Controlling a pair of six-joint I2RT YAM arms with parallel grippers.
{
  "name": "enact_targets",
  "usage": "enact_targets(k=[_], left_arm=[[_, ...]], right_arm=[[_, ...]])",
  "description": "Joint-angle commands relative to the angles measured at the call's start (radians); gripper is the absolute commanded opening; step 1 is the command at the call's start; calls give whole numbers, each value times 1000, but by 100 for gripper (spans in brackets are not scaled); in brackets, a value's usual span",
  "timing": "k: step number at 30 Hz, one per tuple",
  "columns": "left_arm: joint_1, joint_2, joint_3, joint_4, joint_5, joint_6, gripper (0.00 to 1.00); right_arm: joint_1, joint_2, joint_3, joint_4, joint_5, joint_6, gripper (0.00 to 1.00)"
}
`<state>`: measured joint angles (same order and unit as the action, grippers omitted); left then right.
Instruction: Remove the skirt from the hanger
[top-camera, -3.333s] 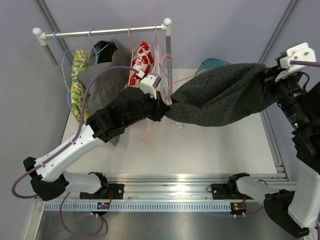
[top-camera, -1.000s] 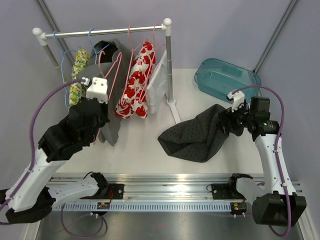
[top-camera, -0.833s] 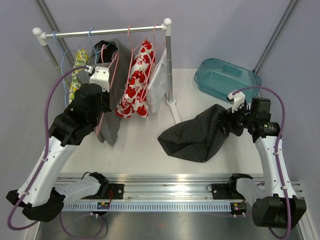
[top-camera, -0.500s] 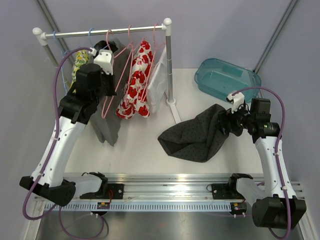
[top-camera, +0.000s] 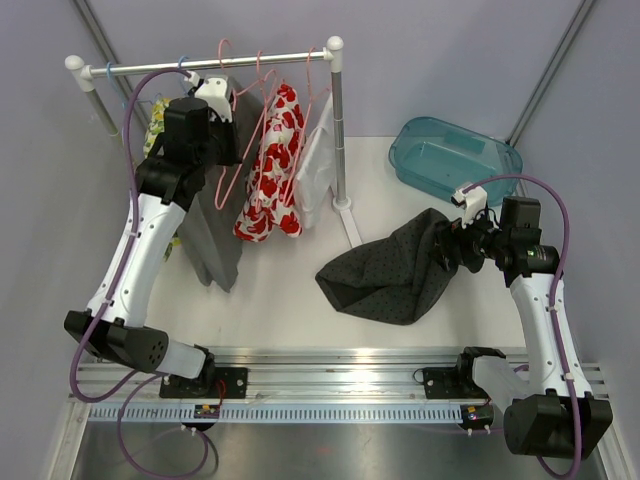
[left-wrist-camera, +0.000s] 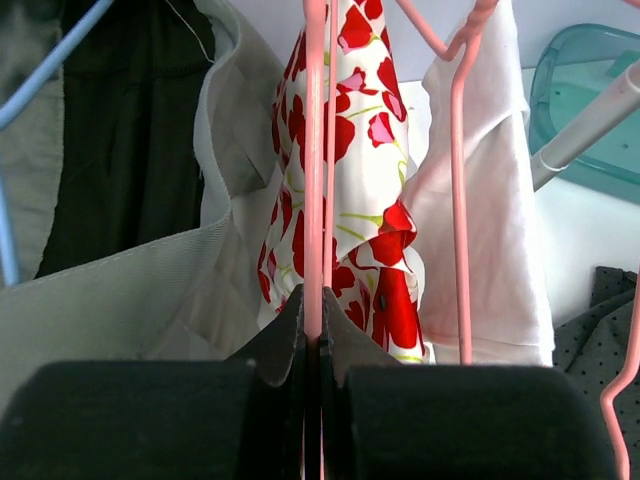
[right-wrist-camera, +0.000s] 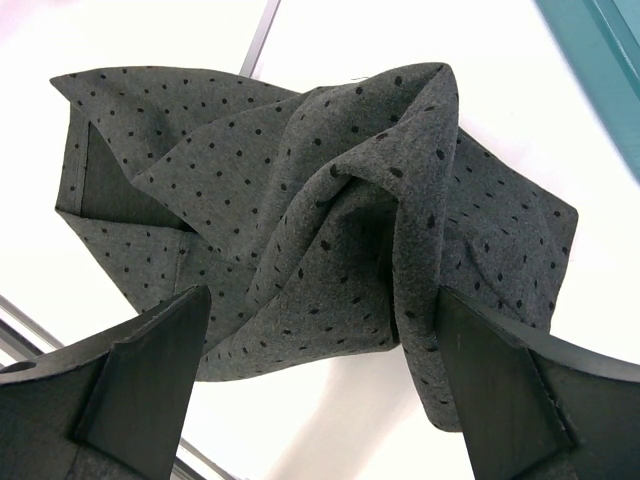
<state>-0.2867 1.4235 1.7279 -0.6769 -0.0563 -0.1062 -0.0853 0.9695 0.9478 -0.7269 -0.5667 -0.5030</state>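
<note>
The skirt (top-camera: 390, 270), dark grey with black dots, lies crumpled on the white table, off the hanger. My right gripper (top-camera: 452, 245) hovers at its right end, open, with the skirt (right-wrist-camera: 300, 210) below the spread fingers of the right gripper (right-wrist-camera: 320, 305) and nothing clamped. My left gripper (top-camera: 222, 140) is raised beside the clothes rail, shut on the bare pink hanger (top-camera: 243, 150). In the left wrist view the hanger's wire (left-wrist-camera: 314, 150) runs straight up out of the closed left gripper (left-wrist-camera: 313, 300). Its hook is up at rail height; whether it rests on the rail I cannot tell.
The clothes rail (top-camera: 270, 60) carries a red floral garment (top-camera: 272, 165), a white garment (top-camera: 315, 170) and a grey garment (top-camera: 205, 235). Its right post (top-camera: 340, 130) stands on the table. A teal bin (top-camera: 455, 155) sits at the back right.
The skirt was stretched between both grippers; now it lies on the table and the right gripper has let go. The left arm has swung back to the rail with the hanger.
</note>
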Motion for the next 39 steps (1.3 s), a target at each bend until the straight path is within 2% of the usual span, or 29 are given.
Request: enact_targets(k=[1,3,7,10,11,13,14,17,23,26,31,36,37,39], left_arm=[[14,2,26,59,50,-16,0],[18,-12,-20,69,50,-16,0],[34,-34,-82,92,96,-32,13],[41,-50,-94,96,104,-49,37],[43,-55,-93,89,107,-53,48],[46,-75,-85,80,108,-67,61],[46,-84,-83,77,108,-70,72],[46,-138,-87,69,102,-75,87],[46,-271,-149,56,113,-69,99],[46,-334,-229,54,116,-72,99],[46,-543,-408,86,173,-84,99],[46,-753,-592,118,272,-101,99],[46,-815,-644,132,315,-105,99],[46,-880,-691,151,358,-136,99]], right_arm=[[-1,-15,-4,12,-25,-19,99],[-2,-14,-6,9,-25,-20,99],[-2,-8,-3,7,-22,-20,99],[-1,-9,-1,12,-9,-17,99],[-2,-14,-3,20,13,-14,99],[-1,-15,0,27,45,-2,100],[-2,-18,3,35,75,4,99],[-2,-28,20,27,125,9,100],[-2,-22,109,-45,157,-20,99],[-2,4,155,-65,157,-25,99],[-2,109,163,-82,36,-29,99],[-2,215,137,26,71,7,99],[-2,227,135,33,70,12,98],[-1,253,126,56,41,11,91]])
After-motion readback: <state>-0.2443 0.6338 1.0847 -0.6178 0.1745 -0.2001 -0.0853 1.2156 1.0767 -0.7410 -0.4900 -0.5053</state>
